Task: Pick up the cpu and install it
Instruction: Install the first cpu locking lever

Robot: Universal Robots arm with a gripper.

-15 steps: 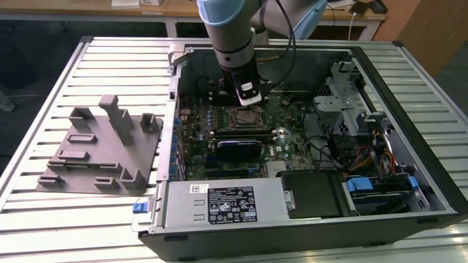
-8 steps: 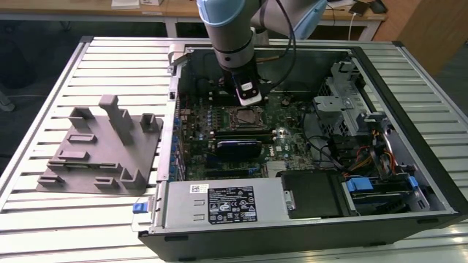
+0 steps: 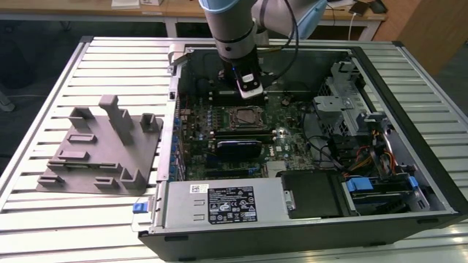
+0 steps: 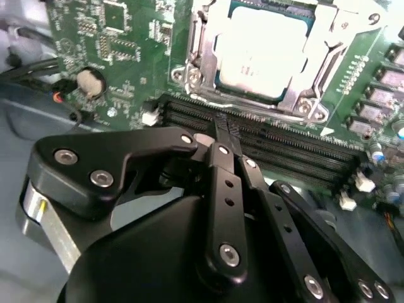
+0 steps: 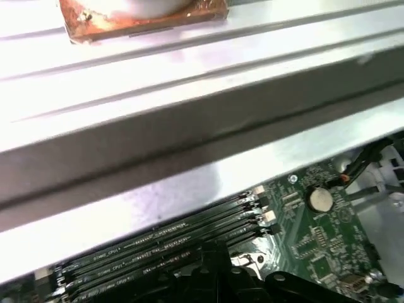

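On the exterior view's left a grey fixture [image 3: 98, 150] lies on the slatted table [image 3: 44, 219]. To its right the open case [image 3: 307, 230] holds the motherboard [image 3: 292, 156]. The cpu [image 4: 265, 47] sits in the socket [image 4: 315, 107], seemingly flat. The gripper [image 4: 222, 129] hangs above the memory slots [image 4: 284, 148], fingers [image 4: 221, 170] pressed together, holding nothing.

A robotics lab or test workshop is indicated. An opened computer case [image 3: 307, 137] is laid on a slatted aluminium workbench [image 3: 117, 60], a grey fixture block [image 3: 102, 150] is set near the bench's edge at the exterior view's left, and wooden desks [image 3: 175, 8] are seen behind.
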